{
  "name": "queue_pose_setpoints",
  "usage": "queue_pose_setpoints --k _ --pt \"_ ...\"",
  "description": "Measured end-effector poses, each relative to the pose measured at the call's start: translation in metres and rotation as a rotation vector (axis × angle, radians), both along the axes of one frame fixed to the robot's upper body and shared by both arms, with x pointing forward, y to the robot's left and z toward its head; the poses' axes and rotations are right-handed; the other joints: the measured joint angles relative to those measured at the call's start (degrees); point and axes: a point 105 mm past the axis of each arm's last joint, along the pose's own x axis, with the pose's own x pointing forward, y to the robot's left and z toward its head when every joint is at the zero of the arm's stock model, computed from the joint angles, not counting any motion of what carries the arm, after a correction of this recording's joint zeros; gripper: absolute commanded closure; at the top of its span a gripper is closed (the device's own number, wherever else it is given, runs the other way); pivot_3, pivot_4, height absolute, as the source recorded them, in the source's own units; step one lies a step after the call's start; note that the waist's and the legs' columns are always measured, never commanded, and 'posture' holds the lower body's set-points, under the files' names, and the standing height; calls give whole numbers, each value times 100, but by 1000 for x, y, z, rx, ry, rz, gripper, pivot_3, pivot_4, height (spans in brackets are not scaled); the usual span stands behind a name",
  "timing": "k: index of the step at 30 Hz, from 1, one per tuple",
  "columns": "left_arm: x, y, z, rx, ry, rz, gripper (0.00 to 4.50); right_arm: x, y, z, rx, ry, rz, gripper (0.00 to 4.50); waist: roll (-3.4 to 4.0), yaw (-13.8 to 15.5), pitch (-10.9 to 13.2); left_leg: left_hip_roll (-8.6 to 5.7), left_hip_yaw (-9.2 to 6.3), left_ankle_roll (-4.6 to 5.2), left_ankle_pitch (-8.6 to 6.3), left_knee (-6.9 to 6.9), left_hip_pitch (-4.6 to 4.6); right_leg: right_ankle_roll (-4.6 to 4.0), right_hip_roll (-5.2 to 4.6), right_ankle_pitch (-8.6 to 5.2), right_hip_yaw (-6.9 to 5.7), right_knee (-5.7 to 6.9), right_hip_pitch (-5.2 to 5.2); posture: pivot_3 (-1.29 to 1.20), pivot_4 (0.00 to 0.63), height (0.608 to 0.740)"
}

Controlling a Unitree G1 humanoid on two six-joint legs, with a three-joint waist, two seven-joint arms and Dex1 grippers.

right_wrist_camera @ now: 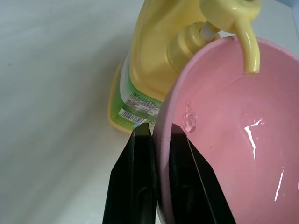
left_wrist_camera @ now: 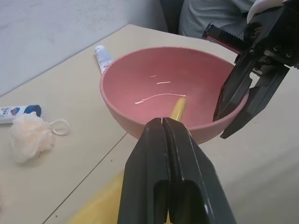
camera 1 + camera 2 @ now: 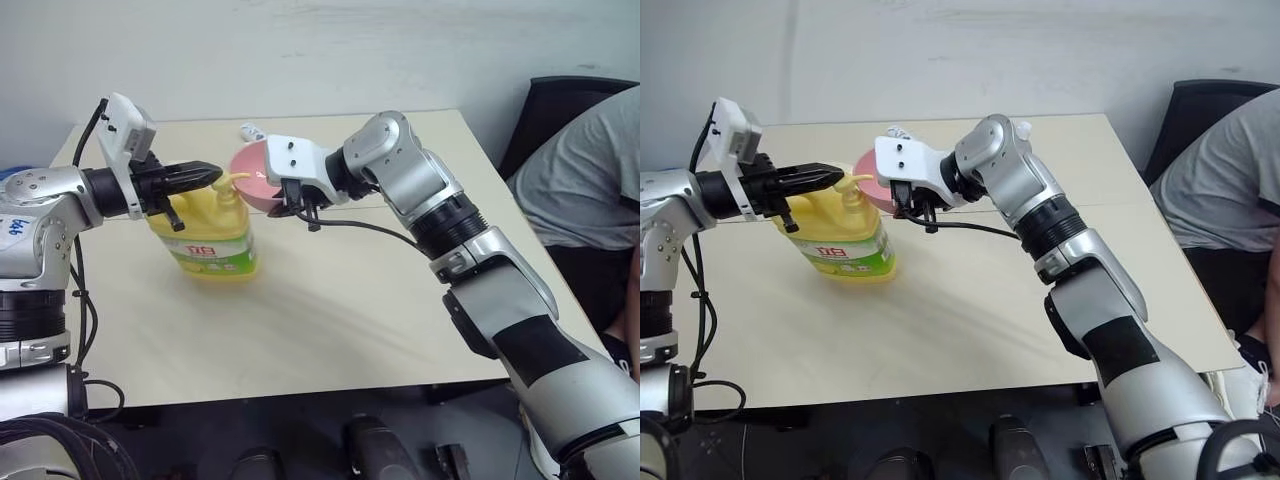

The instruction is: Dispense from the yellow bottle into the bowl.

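The yellow bottle (image 3: 205, 238) stands upright on the left part of the table, its green-and-white label facing me. My left gripper (image 3: 212, 174) is shut and lies on top of the pump head, holding nothing. The yellow pump nozzle (image 1: 247, 46) reaches over the rim of the pink bowl (image 3: 250, 178). My right gripper (image 1: 161, 128) is shut on the bowl's rim, one finger inside and one outside. It holds the bowl tilted in the air beside the bottle. A small clear blob (image 1: 189, 120) clings to the bowl's inner wall.
A white tube (image 2: 103, 58) lies on the table (image 3: 330, 320) behind the bowl. A second tube (image 2: 18, 112) and a white mesh puff (image 2: 30, 135) lie further off. A person in a grey shirt (image 3: 590, 170) sits at the table's right side.
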Motion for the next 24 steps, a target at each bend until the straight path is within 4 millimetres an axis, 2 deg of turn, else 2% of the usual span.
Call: queue_pose_setpoints --k 8,11,16,18,21,23,24 --pt "1 -2 -1 12 -11 -13 4467 1 -1 -3 4 8 -4 4500 10 27 -10 0 0 1 -1 -20 28 0 0 0 0 -11 27 0 150 740" --pt "0 -4 1 -108 -29 -58 4467 2 -8 -5 13 9 -14 4500 4 46 -5 0 0 1 -1 -35 41 0 -1 0 -3 -28 42 0 150 740" --pt "-5 1 20 -261 -103 -117 4467 8 -23 -8 45 3 -59 4500 -36 42 19 1 -33 -9 6 -15 -89 3 -5 2 -39 -5 -62 0 150 740" --pt "-13 8 42 -310 -181 -137 4467 17 -46 -14 51 1 -125 4500 -46 38 24 -3 -58 -8 5 8 -153 5 -23 3 -88 8 -111 0 150 740" --pt "-35 17 60 -316 -242 -190 4467 27 -87 -33 37 34 -228 4500 -49 25 26 -21 -70 5 -2 6 -167 6 -40 4 -109 7 -125 0 150 740" --pt "-53 13 50 -237 -216 -243 4467 28 -115 -52 13 68 -290 4500 -44 20 29 -30 -86 11 -5 -3 -166 6 -43 4 -109 6 -125 0 150 740" --pt "-61 10 36 -191 -174 -267 4467 26 -127 -63 0 86 -314 4500 -41 21 30 -31 -92 12 -6 -10 -166 6 -43 4 -109 1 -125 0 150 740"
